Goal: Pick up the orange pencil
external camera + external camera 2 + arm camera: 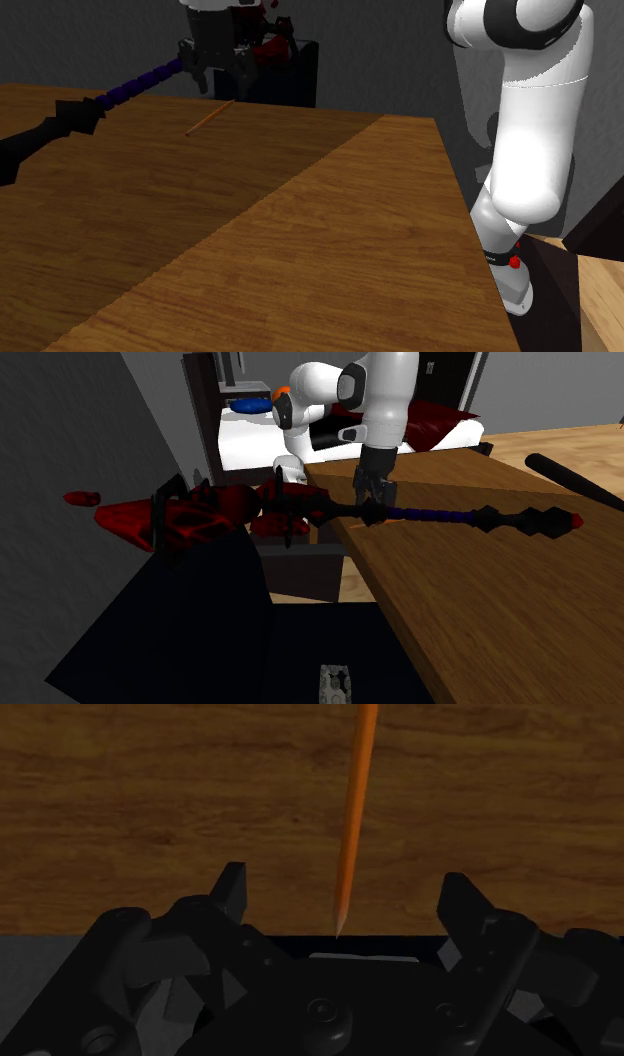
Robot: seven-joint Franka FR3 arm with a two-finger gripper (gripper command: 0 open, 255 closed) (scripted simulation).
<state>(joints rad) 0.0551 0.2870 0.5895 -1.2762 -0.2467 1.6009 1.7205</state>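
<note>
— Where is the orange pencil [353, 814] seen?
— Flat on the wooden desk [330, 230], by its far edge in the shoulder view, near a purple-and-black staff [130, 90].
— And the jaws?
— Spread wide in the wrist view, the pencil's tip lined up between them, untouched.

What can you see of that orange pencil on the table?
The orange pencil is slim, straight and plain orange, tapering to a sharp point. It lies flat on the wooden table, near the far edge in the shoulder view. Its pointed end sits between the open pincer's two black fingers, which stand apart on either side without touching it.
</note>
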